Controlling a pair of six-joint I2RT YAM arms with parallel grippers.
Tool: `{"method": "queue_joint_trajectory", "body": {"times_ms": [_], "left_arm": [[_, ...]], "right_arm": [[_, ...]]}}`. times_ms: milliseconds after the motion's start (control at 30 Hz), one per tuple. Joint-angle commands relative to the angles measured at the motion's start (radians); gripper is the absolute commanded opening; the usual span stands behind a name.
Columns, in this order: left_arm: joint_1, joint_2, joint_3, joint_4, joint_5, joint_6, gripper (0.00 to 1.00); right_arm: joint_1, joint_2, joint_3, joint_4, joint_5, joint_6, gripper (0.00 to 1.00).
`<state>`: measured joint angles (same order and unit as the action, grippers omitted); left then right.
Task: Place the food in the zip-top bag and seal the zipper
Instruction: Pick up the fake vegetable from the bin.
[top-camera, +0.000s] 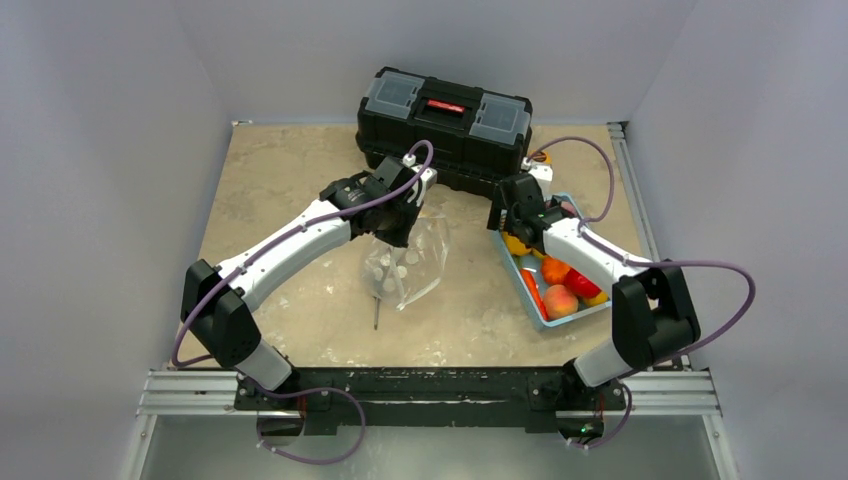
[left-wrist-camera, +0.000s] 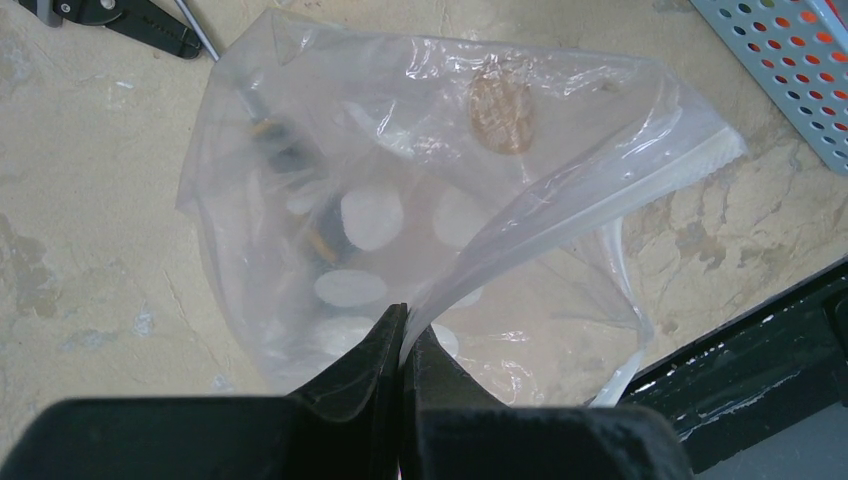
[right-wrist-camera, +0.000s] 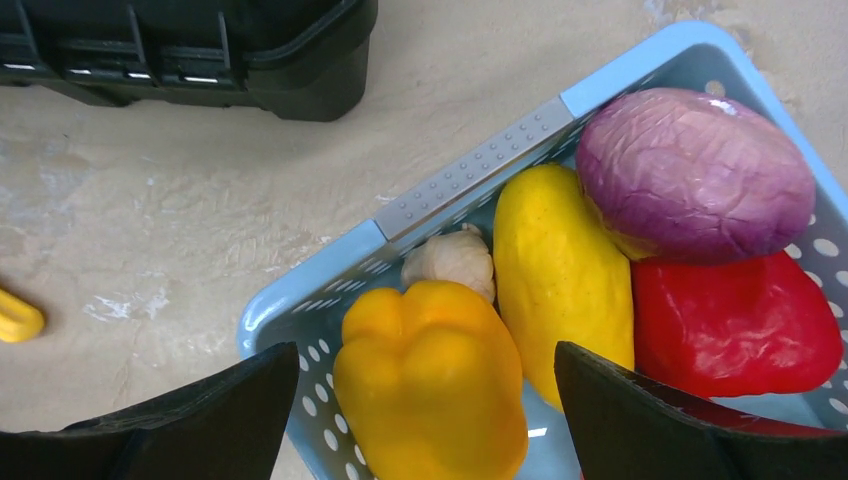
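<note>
We reach both arms forward from their bases, elbows bent outward. Our left arm (top-camera: 290, 240) angles toward the middle, and its left claw (left-wrist-camera: 403, 335) points down with fingers pressed together on a fold of the zip-top bag (left-wrist-camera: 400, 180). Our right arm (top-camera: 590, 250) stretches up the right side. Its right claw (right-wrist-camera: 425, 360) tilts downward, fingers spread wide, gripping nothing.

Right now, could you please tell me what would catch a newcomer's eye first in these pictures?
The clear zip-top bag in the middle of the table, pinched at its edge by the shut left gripper, draws the eye first. Next come the bright toy foods in the light blue basket on the right, with the open right gripper above a yellow pepper. A black toolbox sits at the far edge.
</note>
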<state>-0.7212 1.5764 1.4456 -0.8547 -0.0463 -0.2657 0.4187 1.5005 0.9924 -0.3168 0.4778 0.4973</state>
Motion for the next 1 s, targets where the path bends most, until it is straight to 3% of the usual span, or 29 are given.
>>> {"method": "queue_joint_trajectory", "body": {"times_ms": [0,367,533,667,967], "left_arm": [[0.003,-0.041,0.041,0.006,0.02,0.014,0.0],[0.006,-0.042,0.034,0.002,-0.009,0.02,0.0],[0.009,-0.035,0.04,0.0,0.008,0.019,0.0],[0.009,-0.044,0.039,0.001,0.02,0.017,0.0],[0.012,-0.056,0.036,0.003,0.02,0.016,0.0]], "right_arm": [[-0.004,0.021,0.018,0.029,0.025,-0.017,0.98],[-0.003,0.064,-0.085,0.149,0.001,-0.028,0.79],[-0.003,0.037,-0.124,0.181,0.004,-0.028,0.52],[-0.003,-0.009,-0.141,0.183,0.032,-0.032,0.37],[-0.004,-0.169,-0.156,0.146,0.075,-0.068,0.19]]}}
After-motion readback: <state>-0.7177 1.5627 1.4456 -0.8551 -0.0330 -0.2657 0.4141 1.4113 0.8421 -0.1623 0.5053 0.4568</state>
